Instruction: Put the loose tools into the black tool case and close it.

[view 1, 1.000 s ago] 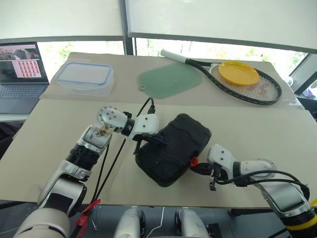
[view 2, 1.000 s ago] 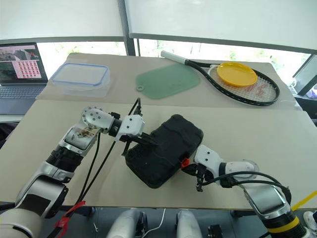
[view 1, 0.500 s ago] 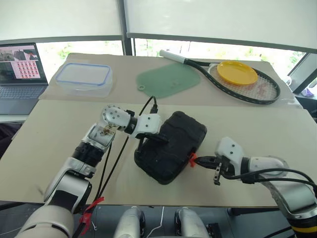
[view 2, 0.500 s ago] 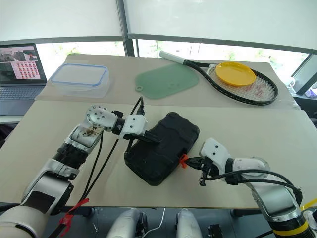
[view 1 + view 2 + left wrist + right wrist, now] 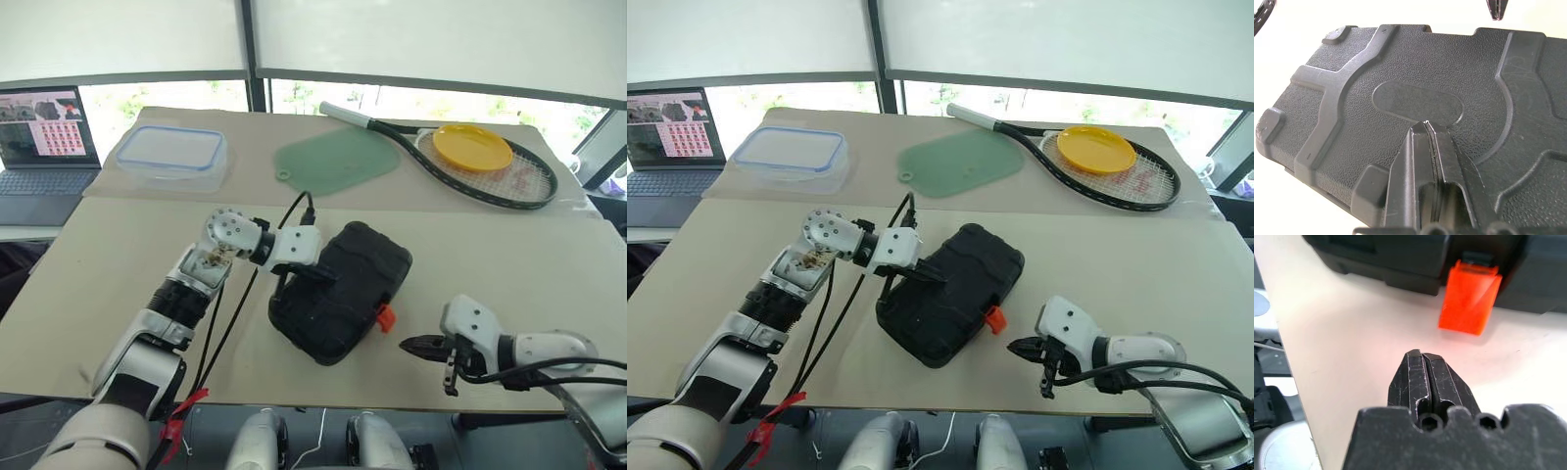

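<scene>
Case shut on the table, both my end effectors pinched together.

My left end effector (image 5: 1426, 128), fingers pressed together on nothing, rests its tip on the ribbed lid of the black tool case (image 5: 343, 289), which lies closed near the table's (image 5: 118, 245) front edge; its orange latch (image 5: 1469, 296) sticks out unfastened. Right of it, my right end effector (image 5: 1421, 358) hovers just beside the latch, fingers together, empty.

I see a beige table (image 5: 509, 264). The shut black tool case (image 5: 343, 289) lies near its front edge. Toward the far edge lie a clear blue-rimmed container (image 5: 174, 155), a green cutting mat (image 5: 336, 159) and a tennis racket (image 5: 470, 162).
</scene>
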### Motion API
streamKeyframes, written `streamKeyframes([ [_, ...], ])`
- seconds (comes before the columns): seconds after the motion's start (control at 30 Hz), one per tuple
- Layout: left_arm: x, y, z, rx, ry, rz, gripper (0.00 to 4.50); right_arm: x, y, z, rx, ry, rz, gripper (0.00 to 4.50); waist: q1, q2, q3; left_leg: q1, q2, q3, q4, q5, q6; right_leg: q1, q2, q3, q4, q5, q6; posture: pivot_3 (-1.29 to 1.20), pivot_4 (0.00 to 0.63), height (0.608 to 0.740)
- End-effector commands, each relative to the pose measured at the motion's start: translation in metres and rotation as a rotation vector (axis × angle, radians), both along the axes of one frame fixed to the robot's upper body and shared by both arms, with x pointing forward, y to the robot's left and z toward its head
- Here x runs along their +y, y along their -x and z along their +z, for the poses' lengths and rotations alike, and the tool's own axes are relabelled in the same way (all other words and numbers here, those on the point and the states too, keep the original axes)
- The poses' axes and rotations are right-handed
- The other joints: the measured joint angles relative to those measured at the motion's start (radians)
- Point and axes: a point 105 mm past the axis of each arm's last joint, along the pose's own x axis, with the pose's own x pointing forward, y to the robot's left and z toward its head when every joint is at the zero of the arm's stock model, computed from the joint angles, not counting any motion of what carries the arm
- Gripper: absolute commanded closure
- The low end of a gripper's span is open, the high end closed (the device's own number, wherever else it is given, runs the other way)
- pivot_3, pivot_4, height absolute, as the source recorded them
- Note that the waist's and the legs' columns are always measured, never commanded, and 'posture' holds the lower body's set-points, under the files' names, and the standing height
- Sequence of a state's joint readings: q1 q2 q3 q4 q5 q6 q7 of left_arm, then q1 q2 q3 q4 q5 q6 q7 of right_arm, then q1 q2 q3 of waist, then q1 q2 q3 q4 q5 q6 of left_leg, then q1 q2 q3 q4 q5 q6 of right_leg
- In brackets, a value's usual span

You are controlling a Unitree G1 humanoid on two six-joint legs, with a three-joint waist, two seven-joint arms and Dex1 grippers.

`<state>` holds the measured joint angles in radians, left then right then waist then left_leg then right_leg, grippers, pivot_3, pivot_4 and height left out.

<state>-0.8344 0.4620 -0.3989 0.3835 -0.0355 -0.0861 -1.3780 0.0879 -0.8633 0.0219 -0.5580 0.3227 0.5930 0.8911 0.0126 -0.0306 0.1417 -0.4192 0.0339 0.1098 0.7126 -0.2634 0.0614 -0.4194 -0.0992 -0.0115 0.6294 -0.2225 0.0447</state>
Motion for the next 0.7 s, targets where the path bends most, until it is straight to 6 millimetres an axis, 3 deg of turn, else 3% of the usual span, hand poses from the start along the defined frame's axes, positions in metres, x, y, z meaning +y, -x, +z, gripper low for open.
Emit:
streamKeyframes([
  [0.03, 0.007, 0.003, -0.025, 0.046, -0.115, 0.007, 4.47, 0.002, -0.015, -0.005, -0.063, 0.017, -0.025, 4.5, 0.0, 0.0, 0.0, 0.0, 0.0, 0.0, 0.0, 0.0, 0.0, 0.0, 0.0, 0.0, 0.0, 0.0, 0.0, 0.0, 0.15, 0.738],
  [0.27, 0.005, 0.002, -0.021, 0.042, -0.112, -0.001, 4.47, 0.011, -0.042, -0.01, -0.108, -0.013, -0.075, 4.5, -0.003, -0.003, -0.003, 0.001, 0.0, 0.0, 0.0, 0.0, 0.0, 0.0, 0.001, 0.0, 0.0, 0.0, 0.0, 0.0, 0.15, 0.738],
  [0.53, 0.002, 0.004, -0.022, 0.043, -0.108, -0.005, 4.47, 0.035, -0.044, 0.022, -0.158, -0.212, -0.064, 4.5, -0.016, -0.004, -0.003, 0.004, 0.004, 0.001, -0.001, 0.001, -0.001, 0.002, 0.004, 0.001, 0.0, 0.001, -0.003, 0.0, 0.15, 0.738],
  [0.7, -0.002, 0.005, -0.022, 0.045, -0.103, -0.012, 4.47, 0.04, -0.041, 0.017, -0.15, -0.172, -0.037, 4.5, -0.011, -0.002, -0.003, 0.003, 0.003, 0.001, -0.001, 0.001, -0.001, 0.001, 0.003, 0.002, 0.0, 0.001, -0.002, 0.0, 0.15, 0.738],
])
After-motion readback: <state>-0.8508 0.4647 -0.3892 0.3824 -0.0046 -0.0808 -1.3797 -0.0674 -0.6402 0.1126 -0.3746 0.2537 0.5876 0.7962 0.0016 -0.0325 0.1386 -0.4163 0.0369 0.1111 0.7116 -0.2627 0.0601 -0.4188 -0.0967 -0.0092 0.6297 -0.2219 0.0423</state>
